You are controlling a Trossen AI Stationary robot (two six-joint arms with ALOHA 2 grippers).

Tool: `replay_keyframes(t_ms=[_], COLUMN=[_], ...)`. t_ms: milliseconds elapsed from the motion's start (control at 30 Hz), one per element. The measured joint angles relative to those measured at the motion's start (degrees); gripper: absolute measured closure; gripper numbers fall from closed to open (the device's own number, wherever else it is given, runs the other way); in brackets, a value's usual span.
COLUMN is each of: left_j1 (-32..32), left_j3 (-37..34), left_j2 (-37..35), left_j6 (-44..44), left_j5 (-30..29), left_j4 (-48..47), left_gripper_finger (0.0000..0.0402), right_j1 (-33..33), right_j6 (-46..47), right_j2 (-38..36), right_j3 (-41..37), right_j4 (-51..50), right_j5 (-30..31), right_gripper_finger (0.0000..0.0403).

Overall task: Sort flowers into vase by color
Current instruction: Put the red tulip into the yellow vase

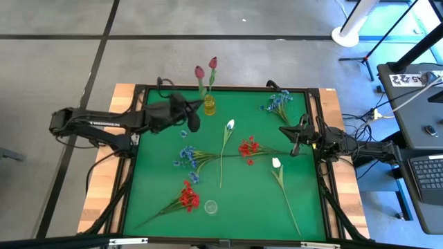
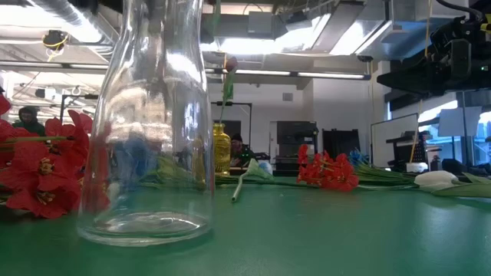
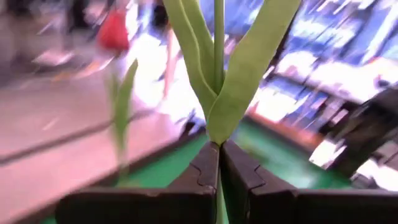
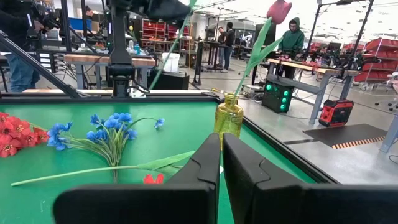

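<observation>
My left gripper (image 1: 196, 119) is just left of the yellow vase (image 1: 209, 105) at the table's far side, shut on a pink tulip whose thin stem (image 4: 168, 50) slants down below it. Another pink tulip (image 4: 278, 9) stands with its stem in the yellow vase (image 4: 228, 118). My right gripper (image 4: 219, 155) is shut and empty above the table's right part (image 1: 296, 138), pointing at the vase. A clear glass vase (image 1: 210, 206) stands near the near edge. Blue sprays (image 1: 185, 158), red clusters (image 1: 249, 147) and white tulips (image 1: 230, 125) lie flat on the mat. My left gripper pinches the tulip's stem between its two fingers (image 3: 205, 168), just below where the long leaves (image 3: 217, 118) branch off. The fingers lie across the stem, reaching in from the table's left. The tulip is upright and lifted clear, its lower stem hanging free.
More flowers lie on the green mat: a blue spray (image 1: 278, 104) at far right, a red cluster (image 1: 189, 197) at near left, a white tulip (image 1: 276, 163) at right. A raised dark rim (image 1: 228, 88) frames the mat. People stand in the room beyond (image 4: 292, 37).
</observation>
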Motion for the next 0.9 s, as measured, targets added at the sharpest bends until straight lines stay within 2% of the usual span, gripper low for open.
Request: replay_keyframes(t_ms=[133, 267, 367, 567, 900], left_j1=[5.5, 10.9, 14.6, 18.6, 23.1], left_j3=[-7.0, -11.7, -12.3, -12.3, -12.3], left_j2=[1.5, 3.1, 3.8, 3.9, 4.0], left_j6=[2.5, 3.1, 5.2, 12.3, 11.5], left_j5=[7.4, 9.7, 12.7, 13.6, 17.1], left_j4=[17.4, 30.9, 37.1, 40.2, 40.2], left_gripper_finger=[0.0401, 0.0401, 0.0401, 0.0401, 0.0401], right_j1=[0.0, 0.0, 0.0, 0.0, 0.0], right_j6=[0.0, 0.0, 0.0, 0.0, 0.0], right_j2=[0.0, 0.0, 0.0, 0.0, 0.0], right_j3=[0.0, 0.0, 0.0, 0.0, 0.0], right_j4=[0.0, 0.0, 0.0, 0.0, 0.0], right_j5=[0.0, 0.0, 0.0, 0.0, 0.0], right_gripper_finger=[0.0384, 0.0384, 0.0384, 0.0384, 0.0384])
